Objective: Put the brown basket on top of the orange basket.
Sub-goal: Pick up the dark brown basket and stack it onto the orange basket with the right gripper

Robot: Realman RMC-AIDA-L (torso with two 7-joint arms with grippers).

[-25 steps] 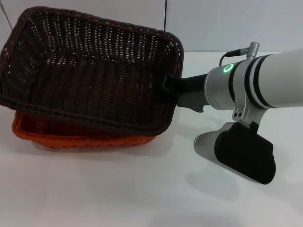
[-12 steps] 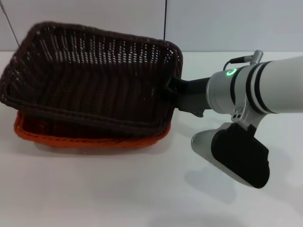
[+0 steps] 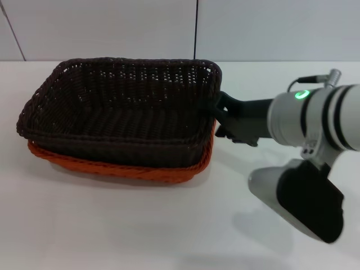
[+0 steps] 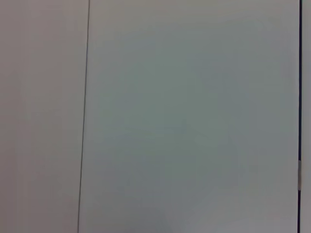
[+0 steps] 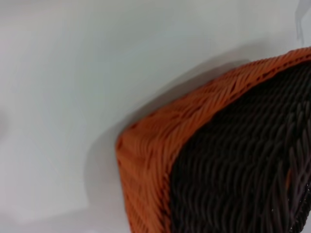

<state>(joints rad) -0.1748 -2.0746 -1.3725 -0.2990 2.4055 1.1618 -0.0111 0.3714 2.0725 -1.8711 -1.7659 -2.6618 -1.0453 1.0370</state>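
Observation:
The brown basket (image 3: pixel 118 118) sits level inside the orange basket (image 3: pixel 129 170), whose rim shows below it along the front and right. My right gripper (image 3: pixel 216 110) reaches in from the right and is opening at the right rim of the brown basket. The right wrist view shows a corner of the orange basket (image 5: pixel 150 150) on the table with the brown basket (image 5: pixel 243 160) against it. The left gripper is out of view; the left wrist view shows only a pale blank surface.
The stacked baskets stand on a white table (image 3: pixel 140 225) near the back wall (image 3: pixel 270 28). The right arm's wrist camera housing (image 3: pixel 301 197) hangs low over the table at the right.
The brown basket, held tilted and raised on its left side, has come down and levelled into the orange basket. The right arm moved slightly right.

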